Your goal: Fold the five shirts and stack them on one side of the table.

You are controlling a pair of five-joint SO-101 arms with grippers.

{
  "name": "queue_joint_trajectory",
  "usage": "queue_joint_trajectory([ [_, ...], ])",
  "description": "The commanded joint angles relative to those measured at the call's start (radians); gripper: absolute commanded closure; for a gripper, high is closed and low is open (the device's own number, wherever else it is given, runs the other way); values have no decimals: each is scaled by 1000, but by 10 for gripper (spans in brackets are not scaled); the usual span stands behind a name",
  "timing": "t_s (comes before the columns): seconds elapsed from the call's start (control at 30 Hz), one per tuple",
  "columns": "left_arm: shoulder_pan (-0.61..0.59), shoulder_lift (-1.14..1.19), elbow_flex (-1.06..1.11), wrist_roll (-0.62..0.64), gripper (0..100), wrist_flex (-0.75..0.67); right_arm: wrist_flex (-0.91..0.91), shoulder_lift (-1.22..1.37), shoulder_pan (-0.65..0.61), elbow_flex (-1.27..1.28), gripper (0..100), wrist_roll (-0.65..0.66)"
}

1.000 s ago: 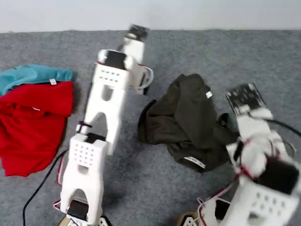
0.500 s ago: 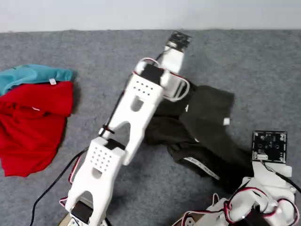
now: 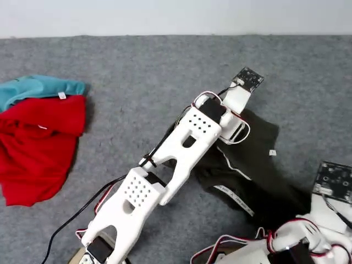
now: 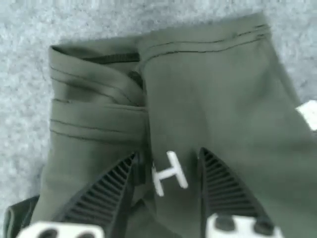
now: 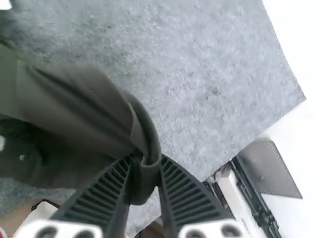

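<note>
Dark olive shirt point(image 3: 258, 165) lies crumpled on our grey felt worktop point(image 3: 137, 82), right jaws clenched on a fold, left jaws spread over it.

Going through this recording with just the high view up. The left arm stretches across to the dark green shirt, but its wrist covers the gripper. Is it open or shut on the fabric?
Observer: The left gripper is open over the dark green shirt, one finger on each side of a white printed mark.
Operator: And the right gripper, under its camera board?
Observer: The right gripper is shut on a bunched fold of that same shirt.
Operator: What lies beyond the left gripper?
Observer: Stitched hems of the shirt, folded over each other, then grey table.
</note>
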Motion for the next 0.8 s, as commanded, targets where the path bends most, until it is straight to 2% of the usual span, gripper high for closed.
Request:
queue_joint_trajectory([
  [0.0, 0, -12, -19, 9, 819, -37, -12, -1, 24, 0, 991, 9],
  [0.1, -23, -6, -13, 9, 819, -44, -42, 8, -15, 3, 991, 9],
  [0.23, -40, -5, -10, 0, 822, -11, -91, 8, -148, 52, 991, -6],
  [0.4, -38, 44, -12, -109, 834, 18, -259, 8, -318, 150, 991, -120],
  [0.5, -38, 109, -19, -117, 859, 43, -325, 10, -409, 163, 991, -153],
  [0.63, -58, 133, -28, -117, 863, 135, -378, 10, -438, 164, 991, -170],
  [0.77, -146, 130, -99, -114, 863, 247, -415, 12, -438, 166, 991, -170],
])
